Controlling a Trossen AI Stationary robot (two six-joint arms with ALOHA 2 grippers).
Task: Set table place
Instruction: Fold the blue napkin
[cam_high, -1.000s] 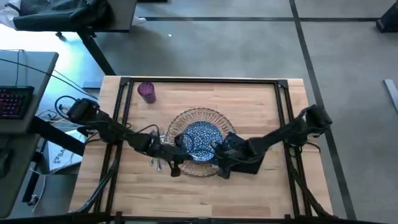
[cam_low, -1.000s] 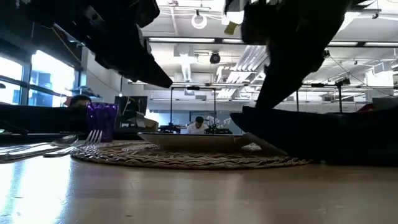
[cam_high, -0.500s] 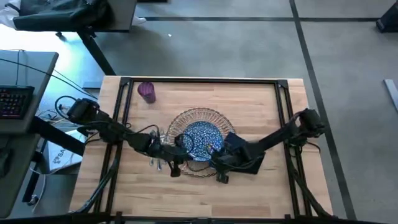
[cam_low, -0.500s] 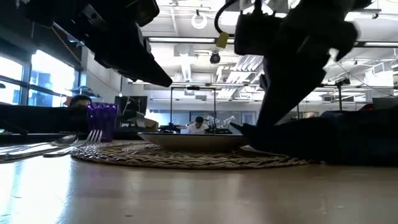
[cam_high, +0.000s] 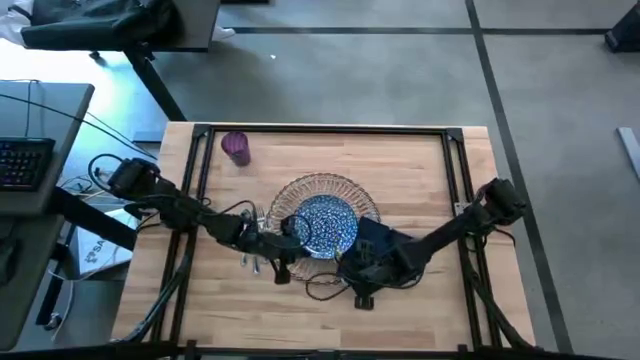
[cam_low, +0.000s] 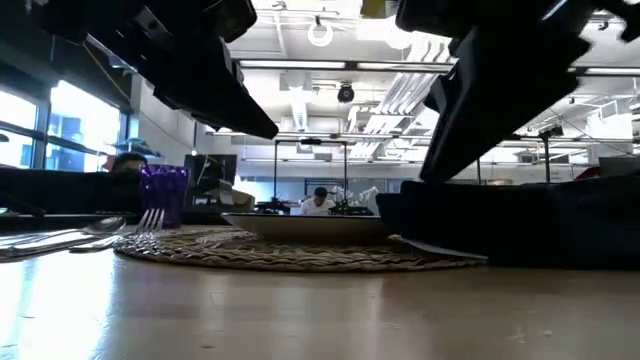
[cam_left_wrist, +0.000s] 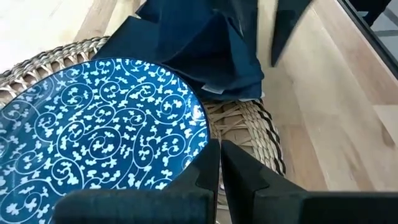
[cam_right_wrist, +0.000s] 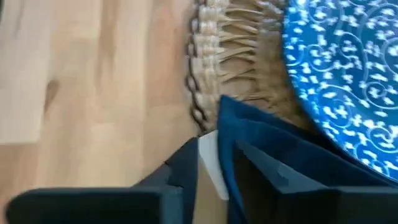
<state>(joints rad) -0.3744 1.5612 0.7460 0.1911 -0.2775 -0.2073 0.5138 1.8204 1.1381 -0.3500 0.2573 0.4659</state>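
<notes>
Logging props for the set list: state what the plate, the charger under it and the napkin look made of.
Plate: likely glazed ceramic, glossy, blue with white scrollwork. Charger: woven wicker or straw, matte tan braided strands at its rim. Napkin: navy cloth, soft folds, matte.

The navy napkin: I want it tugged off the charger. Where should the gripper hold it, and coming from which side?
Grip the navy napkin by its near corner, where it overlaps the wicker charger rim. That edge lifts off the wood, so a finger can slide under. Come in from the table's front edge, clear of the plate.

Overhead looks down; low level; both wrists near plate (cam_left_wrist: 93, 143)
</notes>
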